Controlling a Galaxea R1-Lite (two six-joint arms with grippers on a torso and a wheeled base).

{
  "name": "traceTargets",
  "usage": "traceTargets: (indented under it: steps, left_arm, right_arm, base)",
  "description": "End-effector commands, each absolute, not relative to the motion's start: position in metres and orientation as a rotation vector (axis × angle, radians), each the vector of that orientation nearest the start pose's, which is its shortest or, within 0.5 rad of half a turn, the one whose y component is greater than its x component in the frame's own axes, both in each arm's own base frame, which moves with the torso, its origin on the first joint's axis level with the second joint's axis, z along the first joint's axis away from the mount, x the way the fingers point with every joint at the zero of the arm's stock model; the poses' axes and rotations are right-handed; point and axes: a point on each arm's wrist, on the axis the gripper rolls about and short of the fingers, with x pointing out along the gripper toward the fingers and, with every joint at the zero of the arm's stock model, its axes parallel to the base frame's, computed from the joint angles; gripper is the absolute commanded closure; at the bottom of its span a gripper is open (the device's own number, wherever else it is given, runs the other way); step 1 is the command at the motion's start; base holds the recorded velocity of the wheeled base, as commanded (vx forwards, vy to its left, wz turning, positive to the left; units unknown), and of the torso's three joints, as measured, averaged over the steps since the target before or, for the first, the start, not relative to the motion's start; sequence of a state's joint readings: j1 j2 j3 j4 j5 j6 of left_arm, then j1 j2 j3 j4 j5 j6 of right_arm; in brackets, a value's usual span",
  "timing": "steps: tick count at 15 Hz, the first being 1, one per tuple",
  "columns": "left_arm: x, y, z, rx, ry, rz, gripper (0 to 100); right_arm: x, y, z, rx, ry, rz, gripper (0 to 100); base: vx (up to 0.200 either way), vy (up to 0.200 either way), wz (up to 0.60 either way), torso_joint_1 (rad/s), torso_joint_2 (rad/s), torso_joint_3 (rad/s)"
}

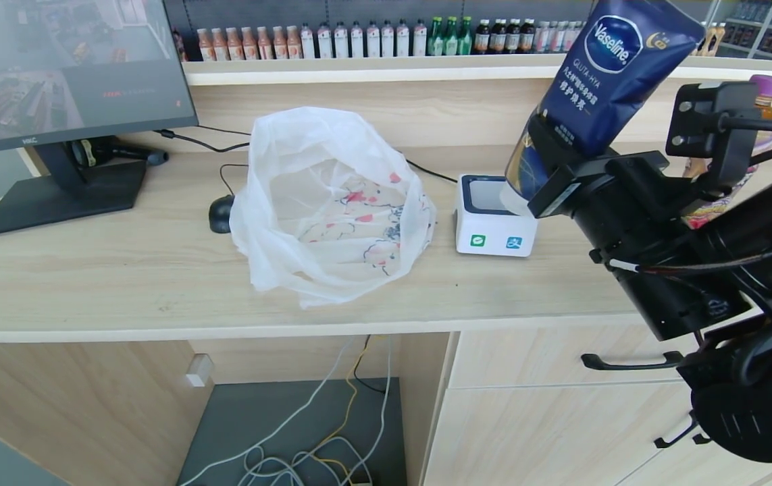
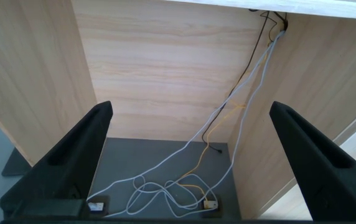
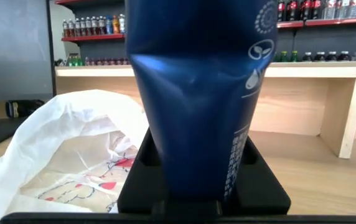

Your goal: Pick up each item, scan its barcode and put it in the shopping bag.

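A dark blue refill pouch (image 1: 612, 74) stands upright in my right gripper (image 1: 561, 172), which is shut on its lower end just above the right side of the white barcode scanner (image 1: 494, 217). In the right wrist view the pouch (image 3: 196, 93) rises between the black fingers (image 3: 256, 165). The white plastic shopping bag (image 1: 335, 202) sits open on the counter to the left of the scanner, with red print on it; it also appears behind the pouch as the bag (image 3: 60, 143). My left gripper (image 2: 190, 162) hangs open under the counter, facing cables on the floor.
A monitor (image 1: 68, 67) stands at the back left, a black mouse (image 1: 221, 213) beside the bag. A purple-capped bottle (image 1: 767, 101) stands behind my right arm. Bottles line the rear shelf (image 1: 386, 67). Drawers with black handles (image 1: 625, 364) sit below the counter edge.
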State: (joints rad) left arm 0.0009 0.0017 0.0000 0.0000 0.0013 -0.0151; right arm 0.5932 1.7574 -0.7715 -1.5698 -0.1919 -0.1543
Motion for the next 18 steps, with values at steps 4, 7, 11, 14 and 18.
traceTargets:
  steps: [4,7,11,14,18]
  left_arm:
    - [-0.0227,0.0000,0.0755,-0.015,0.002,0.003,0]
    - [-0.0227,0.0000,0.0755,-0.015,0.002,0.003,0]
    - [-0.0227,0.0000,0.0755,-0.017,0.002,0.003,0]
    - [-0.0227,0.0000,0.0755,-0.015,0.002,0.003,0]
    - [-0.0227,0.0000,0.0755,-0.015,0.002,0.003,0]
  right_arm:
    - [0.2528,0.1654,0.2443,0.077,-0.561,0.347,100]
    - [0.2532,0.1657,0.2443,0.078,-0.561,0.349,100]
    - [0.2531,0.1656,0.2435,0.077,-0.559,0.350,100]
    - [0.2534,0.1658,0.2430,0.076,-0.557,0.350,100]
    - [0.2526,0.1653,0.2389,0.070,-0.542,0.352,100]
  base:
    - [0.000,0.200,0.00,0.004,0.00,0.002]
    - [0.000,0.200,0.00,0.006,0.00,0.001]
    - [0.000,0.200,0.00,0.001,0.00,0.004]
    - [0.000,0.200,0.00,0.002,0.00,0.002]
    - [0.000,0.000,0.00,0.000,0.00,0.000]
